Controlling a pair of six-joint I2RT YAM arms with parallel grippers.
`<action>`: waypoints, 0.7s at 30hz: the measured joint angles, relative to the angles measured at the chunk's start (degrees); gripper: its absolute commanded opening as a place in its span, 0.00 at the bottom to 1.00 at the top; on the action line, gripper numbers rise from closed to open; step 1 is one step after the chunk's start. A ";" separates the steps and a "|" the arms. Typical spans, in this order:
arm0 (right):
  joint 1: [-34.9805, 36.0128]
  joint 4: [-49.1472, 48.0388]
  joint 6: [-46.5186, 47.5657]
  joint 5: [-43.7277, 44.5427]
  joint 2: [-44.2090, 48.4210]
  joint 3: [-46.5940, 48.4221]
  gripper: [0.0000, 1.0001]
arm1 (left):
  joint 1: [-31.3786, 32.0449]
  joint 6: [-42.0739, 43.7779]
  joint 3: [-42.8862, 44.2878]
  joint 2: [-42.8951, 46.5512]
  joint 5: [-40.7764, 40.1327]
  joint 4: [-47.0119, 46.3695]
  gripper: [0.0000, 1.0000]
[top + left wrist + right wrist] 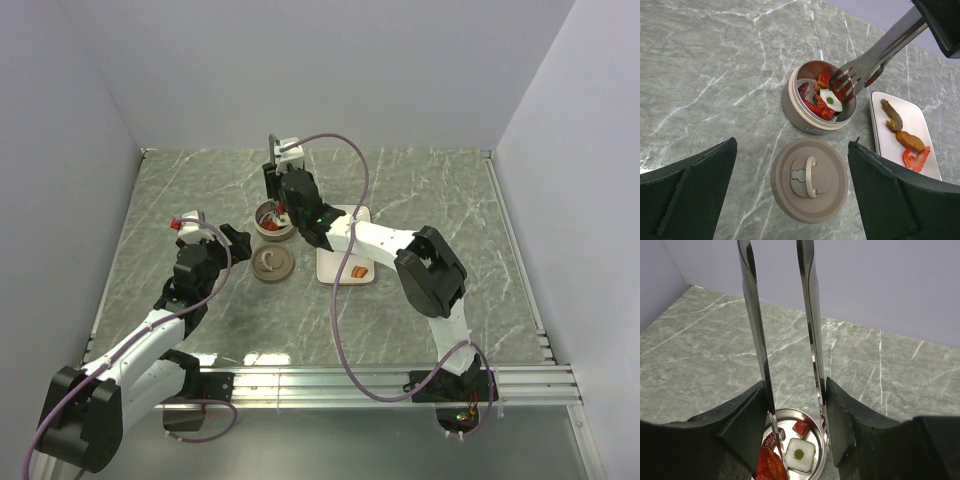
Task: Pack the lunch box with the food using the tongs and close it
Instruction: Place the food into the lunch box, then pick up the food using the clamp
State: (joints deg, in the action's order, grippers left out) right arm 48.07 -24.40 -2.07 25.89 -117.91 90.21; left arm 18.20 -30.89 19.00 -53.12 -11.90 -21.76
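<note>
The lunch box (pixel 272 218) is a small round tin (pixel 794 107) with several food pieces (pixel 826 102) inside: red bits and a white cube with a green dot (pixel 799 455). My right gripper (pixel 795 390) is shut on the tongs (pixel 755 315), one finger against each arm. The arms stand spread, with the forked tips (pixel 847 82) down inside the tin. The brown lid (pixel 809 179) lies flat beside the tin, handle up. My left gripper (pixel 792 145) hangs open left of the lid, touching nothing. More food (pixel 910 141) lies on the white plate (pixel 920 120).
The white plate (pixel 335 268) sits right of the tin and lid, under the right arm's forearm. A purple cable loops over the right arm. Marble tabletop spreads around, walled at the back and both sides.
</note>
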 measured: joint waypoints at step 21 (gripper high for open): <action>-7.06 -9.53 0.72 3.43 22.60 -28.74 0.56 | 0.00 0.00 0.00 -0.37 0.04 -0.04 0.99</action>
State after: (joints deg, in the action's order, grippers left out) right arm 41.01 -33.93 -1.34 29.32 -95.31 61.47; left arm 18.20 -30.89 19.00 -53.49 -11.86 -21.80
